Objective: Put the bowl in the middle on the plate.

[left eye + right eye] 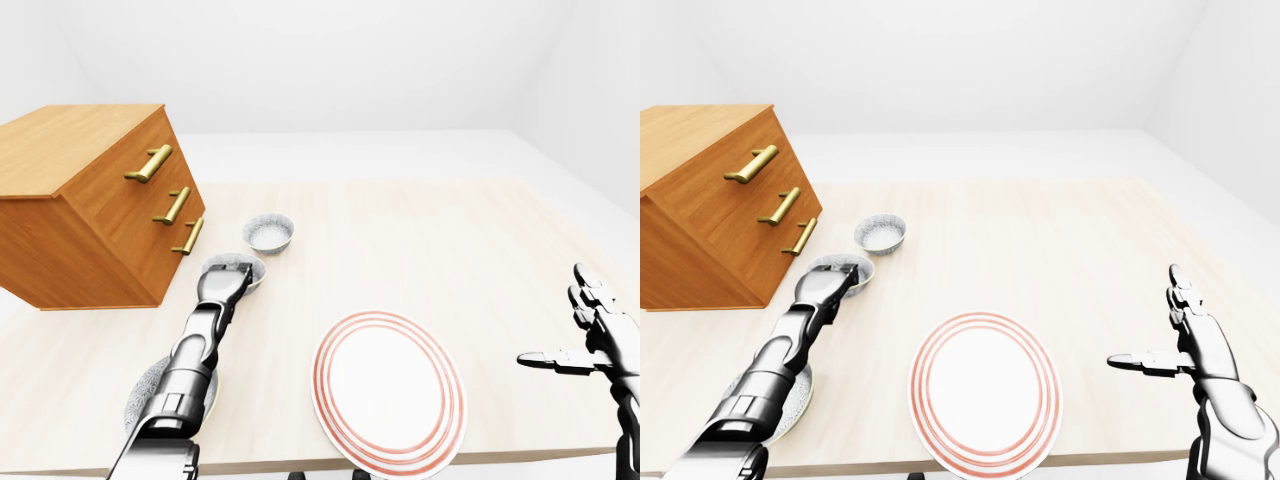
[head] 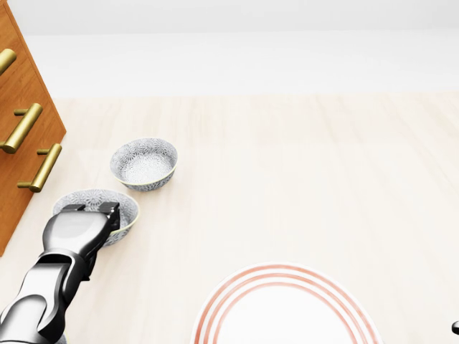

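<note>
Three patterned bowls stand in a line at the table's left. The middle bowl [image 2: 123,204] lies just to the right of the drawer chest, and my left hand [image 2: 90,209] hangs over its near rim with the fingers pointing down, not closed round it. The white plate with red rings [image 1: 390,392] lies to the right of that arm, near the table's bottom edge. At the right edge of the left-eye view my right hand [image 1: 558,322] floats open with spread fingers, to the right of the plate, holding nothing.
A wooden drawer chest [image 1: 90,200] with brass handles stands at the table's left. The farthest bowl [image 1: 269,232] sits just above the middle one. The nearest bowl [image 1: 143,395] is partly hidden under my left forearm. The table's edge [image 1: 520,458] runs along the bottom.
</note>
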You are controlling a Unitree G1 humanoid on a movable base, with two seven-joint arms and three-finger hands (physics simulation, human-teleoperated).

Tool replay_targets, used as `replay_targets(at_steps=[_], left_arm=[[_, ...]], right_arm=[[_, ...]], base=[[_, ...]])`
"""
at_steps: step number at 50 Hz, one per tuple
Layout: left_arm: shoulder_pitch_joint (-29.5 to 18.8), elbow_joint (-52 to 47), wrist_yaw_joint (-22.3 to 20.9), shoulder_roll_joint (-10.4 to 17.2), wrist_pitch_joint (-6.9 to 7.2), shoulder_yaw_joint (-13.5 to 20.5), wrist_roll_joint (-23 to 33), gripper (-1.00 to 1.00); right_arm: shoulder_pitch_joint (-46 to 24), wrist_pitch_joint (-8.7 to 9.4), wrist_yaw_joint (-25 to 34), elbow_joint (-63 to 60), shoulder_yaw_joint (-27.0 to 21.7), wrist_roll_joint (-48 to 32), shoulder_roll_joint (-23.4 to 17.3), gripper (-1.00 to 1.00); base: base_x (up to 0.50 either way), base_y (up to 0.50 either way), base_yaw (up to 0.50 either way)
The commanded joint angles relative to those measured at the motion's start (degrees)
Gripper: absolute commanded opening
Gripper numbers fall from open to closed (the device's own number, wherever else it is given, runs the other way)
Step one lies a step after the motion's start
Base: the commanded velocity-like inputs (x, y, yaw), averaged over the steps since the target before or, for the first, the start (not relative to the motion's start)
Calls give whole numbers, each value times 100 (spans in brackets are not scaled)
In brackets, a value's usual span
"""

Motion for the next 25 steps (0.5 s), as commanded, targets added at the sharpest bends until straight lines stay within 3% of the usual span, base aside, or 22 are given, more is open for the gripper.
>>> replay_targets(at_steps=[1,7,15,17,25], left_arm=[[257,-333,-203,-83,-61,-75,-283,-100],[525,-1040,-495,-125,-74,-29,-254,-100],[1162,-2414,-1041,-305,-219,56,-183,-100],[1428,-3218,-1384,-380,-257,107,-247,-100],[1851,-4243,-1661,-638,-283,140,-302,-100]], right_arm=[[-16,-9,-12,31,13,1,-9,100],[-2,-27,-36,41,27,-7,-12,100],[8,-27,-40,58,31,-32,0,100],[23,-9,-24,-26,22,-45,15,100],[0,-27,-37,77,38,-72,15,100]], base=[[0,0,0],[0,0,0],[0,0,0],[0,0,0],[0,0,0]])
